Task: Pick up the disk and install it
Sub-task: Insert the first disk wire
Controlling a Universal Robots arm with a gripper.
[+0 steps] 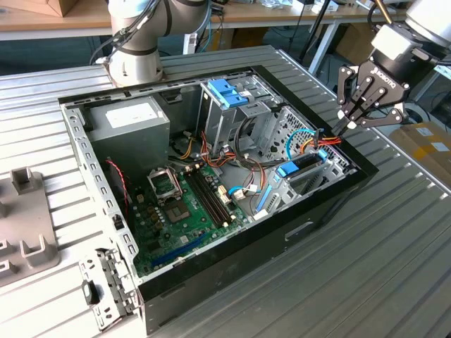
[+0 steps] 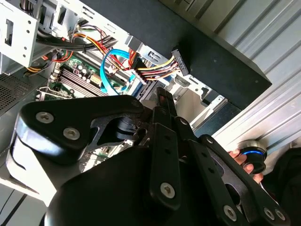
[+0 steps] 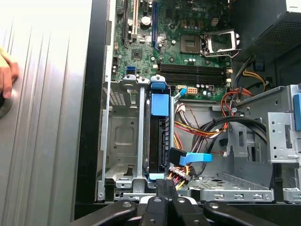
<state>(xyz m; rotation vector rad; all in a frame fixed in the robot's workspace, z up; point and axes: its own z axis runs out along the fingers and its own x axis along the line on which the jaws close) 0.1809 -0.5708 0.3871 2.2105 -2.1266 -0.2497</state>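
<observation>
The gripper (image 1: 350,121) hangs above the open computer case (image 1: 331,204), over the case's corner at the exterior view's right. Its black fingers (image 3: 165,188) come together to a narrow point with nothing visibly between them; in the first wrist view their tips sit just above a bundle of red, yellow and black power wires (image 3: 181,172).

The disk (image 3: 157,136) stands on edge in a slot of the metal drive bay (image 3: 122,136) near that same corner of the case. It is seen mostly as its blue carrier frame, and its label and metal face are turned away and cannot be made out. In the exterior view only the blue top of the disk (image 1: 296,167) shows clearly.

In the second wrist view the gripper's own dark links (image 2: 164,155) hide much of the case. A hand (image 3: 5,70) is cut off at the picture's edge on the ribbed metal table (image 1: 394,267).
</observation>
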